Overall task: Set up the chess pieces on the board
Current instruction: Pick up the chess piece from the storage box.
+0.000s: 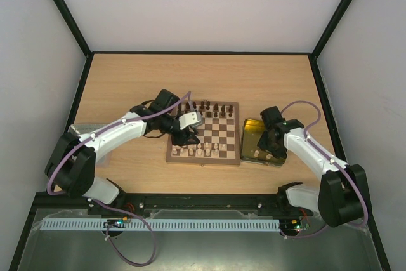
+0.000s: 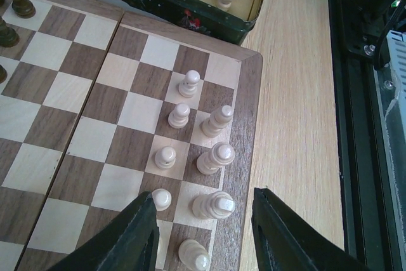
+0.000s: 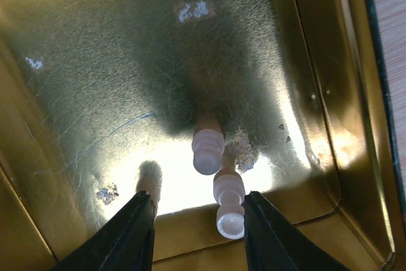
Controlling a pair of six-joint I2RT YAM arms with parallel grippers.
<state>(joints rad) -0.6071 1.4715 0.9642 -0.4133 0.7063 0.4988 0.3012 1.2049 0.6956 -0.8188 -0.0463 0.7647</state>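
left fingers [image 2: 136,242]: spread partway and gripping nothing, hovering above the board's edge where the cream pieces stand. One cream piece [image 2: 212,205] stands on the square below the gap and touches neither tip.
right fingers [image 3: 130,233]: parted, low inside the gold tray [image 3: 95,61], clamping nothing.
board [image 2: 101,147]: flat on the counter [image 2: 292,93], with the tray just beside it.
cream pieces [image 2: 214,157]: upright in two lines along one side of the board.
dark pieces [image 2: 22,6]: on the opposite side.
tray pieces [image 3: 208,147]: two cream ones, close together, the nearer one between the right tips.
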